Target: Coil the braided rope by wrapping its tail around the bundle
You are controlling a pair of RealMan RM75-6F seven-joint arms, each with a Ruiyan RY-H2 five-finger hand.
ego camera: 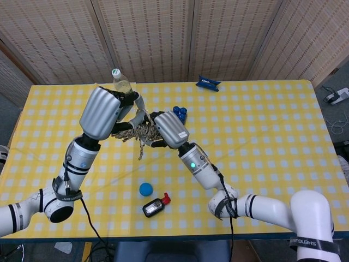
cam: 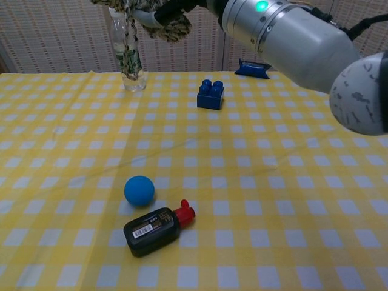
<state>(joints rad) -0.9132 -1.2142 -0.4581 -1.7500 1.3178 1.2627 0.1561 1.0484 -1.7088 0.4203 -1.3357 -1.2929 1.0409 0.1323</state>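
I'm holding the braided rope (ego camera: 137, 131) bundle midair, right hand (ego camera: 170, 129) fingers curling around it, left hand holding the loose end.

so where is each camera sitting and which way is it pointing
Head view: sits high above the near table edge, looking steeply down at the checked table; shows both arms, the right hand on the rope bundle, the left hand above it with the loose end.
Chest view: sits low at the near edge, looking down at a slant across the table toward the wicker screen; shows only the right forearm and the bundle at the top edge.
Shared: water bottle, blue block, blue ball, black bottle.
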